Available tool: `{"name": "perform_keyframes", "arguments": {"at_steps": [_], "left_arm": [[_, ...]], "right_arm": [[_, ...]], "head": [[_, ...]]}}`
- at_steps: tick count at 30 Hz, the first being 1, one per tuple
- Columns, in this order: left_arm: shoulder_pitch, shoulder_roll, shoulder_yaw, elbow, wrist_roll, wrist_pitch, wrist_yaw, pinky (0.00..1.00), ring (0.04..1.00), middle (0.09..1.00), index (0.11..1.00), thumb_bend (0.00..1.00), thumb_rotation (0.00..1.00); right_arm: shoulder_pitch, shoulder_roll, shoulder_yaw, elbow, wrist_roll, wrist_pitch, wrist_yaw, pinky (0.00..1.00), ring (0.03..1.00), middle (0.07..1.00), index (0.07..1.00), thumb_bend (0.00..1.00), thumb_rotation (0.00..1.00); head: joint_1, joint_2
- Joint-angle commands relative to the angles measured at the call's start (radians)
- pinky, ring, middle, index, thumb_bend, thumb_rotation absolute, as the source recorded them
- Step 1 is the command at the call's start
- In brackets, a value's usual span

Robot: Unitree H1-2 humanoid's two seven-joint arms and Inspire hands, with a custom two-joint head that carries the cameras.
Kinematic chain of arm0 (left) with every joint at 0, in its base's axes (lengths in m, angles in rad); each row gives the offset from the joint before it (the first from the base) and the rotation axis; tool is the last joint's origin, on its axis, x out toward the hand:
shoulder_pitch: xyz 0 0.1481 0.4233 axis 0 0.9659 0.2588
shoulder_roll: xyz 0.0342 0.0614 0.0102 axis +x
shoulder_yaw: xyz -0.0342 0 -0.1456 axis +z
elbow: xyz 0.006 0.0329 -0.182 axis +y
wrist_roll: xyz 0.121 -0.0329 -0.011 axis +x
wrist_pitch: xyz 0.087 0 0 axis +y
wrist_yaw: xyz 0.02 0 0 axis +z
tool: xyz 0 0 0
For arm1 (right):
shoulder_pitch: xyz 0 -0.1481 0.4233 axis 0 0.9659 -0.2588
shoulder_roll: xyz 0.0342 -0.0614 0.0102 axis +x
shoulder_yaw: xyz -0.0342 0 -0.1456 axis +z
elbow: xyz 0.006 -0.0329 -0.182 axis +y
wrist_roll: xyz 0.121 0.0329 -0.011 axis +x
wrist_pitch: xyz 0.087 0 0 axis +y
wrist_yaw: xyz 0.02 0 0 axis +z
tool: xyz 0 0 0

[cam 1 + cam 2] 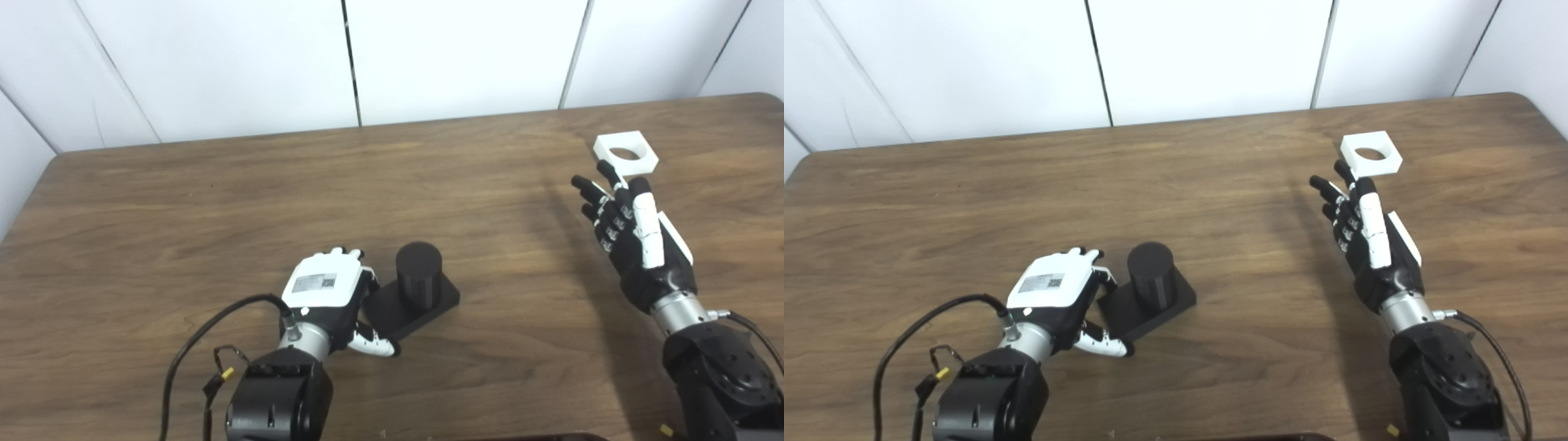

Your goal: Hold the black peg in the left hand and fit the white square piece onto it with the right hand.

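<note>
left hand [324,291] clasps the black peg's base [409,306] on the bare wooden tabletop [245,202]; right hand [637,245], fingers spread and holding nothing, nears the white square piece [626,152].

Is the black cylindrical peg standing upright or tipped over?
Upright: the black cylindrical peg rises straight from its flat black base, round top facing up.

**Open middle, crowded edges**

The table [184,202] lies bare across the left and centre of the frame. Lower centre, the peg [418,274] on its black base [422,306] blocks the way, with the left hand [334,300] pressed against the base's left edge. Upper right, the white piece [626,152] lies flat just past the right hand's [637,239] fingertips. Bare wood separates peg and piece.
</note>
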Motion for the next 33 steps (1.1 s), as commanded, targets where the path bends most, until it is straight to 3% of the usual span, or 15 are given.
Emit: {"name": "perform_keyframes", "arguments": {"at_steps": [1,9,18,20,25,27,28,29,33], "left_arm": [[-0.006,0.012,0.009,0.028,0.003,-0.004,0.045,1.00,1.000,0.957,0.664,0.71,0.34],[-0.001,0.004,0.017,0.052,0.007,0.008,0.066,1.00,1.000,0.960,0.691,0.73,0.51],[-0.001,-0.013,0.022,0.047,0.012,0.024,0.059,1.00,1.000,0.958,0.693,0.72,0.53],[0.001,-0.013,0.020,0.048,0.007,0.026,0.069,1.00,1.000,0.953,0.685,0.70,0.50],[0.002,-0.005,0.010,0.059,0.018,0.021,0.095,1.00,1.000,0.931,0.672,0.54,0.35],[0.001,-0.002,0.010,0.061,0.019,0.021,0.100,1.00,1.000,0.927,0.661,0.50,0.24],[0.000,0.000,0.009,0.063,0.019,0.021,0.104,1.00,1.000,0.925,0.563,0.50,0.14],[-0.001,0.002,0.009,0.064,0.018,0.021,0.109,1.00,0.997,0.921,0.529,0.50,0.10],[-0.002,0.016,0.007,0.068,0.007,0.015,0.142,1.00,0.994,0.916,0.494,0.52,0.05]], "right_arm": [[-0.023,-0.018,-0.009,-0.036,0.013,-0.015,0.015,1.00,0.978,0.897,1.000,0.53,1.00],[-0.025,-0.023,-0.005,-0.035,0.000,-0.020,0.015,1.00,0.978,0.896,1.000,0.54,0.99],[-0.022,-0.032,-0.002,-0.041,0.009,-0.006,0.020,1.00,0.988,0.906,1.000,0.54,1.00],[-0.023,-0.032,-0.002,-0.040,0.009,-0.008,0.020,1.00,0.986,0.906,1.000,0.54,1.00],[-0.024,-0.030,-0.007,-0.042,0.008,-0.009,0.020,1.00,0.978,0.902,1.000,0.53,0.99],[-0.024,-0.030,-0.008,-0.041,0.009,-0.009,0.021,1.00,0.976,0.902,1.000,0.54,0.99],[-0.024,-0.031,-0.008,-0.039,0.010,-0.010,0.023,1.00,0.978,0.902,0.999,0.54,0.99],[-0.025,-0.032,-0.008,-0.038,0.013,-0.012,0.025,1.00,0.980,0.903,0.999,0.54,0.99],[-0.027,-0.028,-0.007,-0.040,0.017,-0.001,0.024,1.00,0.981,0.906,0.999,0.57,0.98]], "head": [[0.000,0.001],[0.002,0.004],[0.009,0.008],[0.010,0.008],[0.016,0.012],[0.018,0.013],[0.019,0.014],[0.019,0.014],[0.024,0.015]]}}
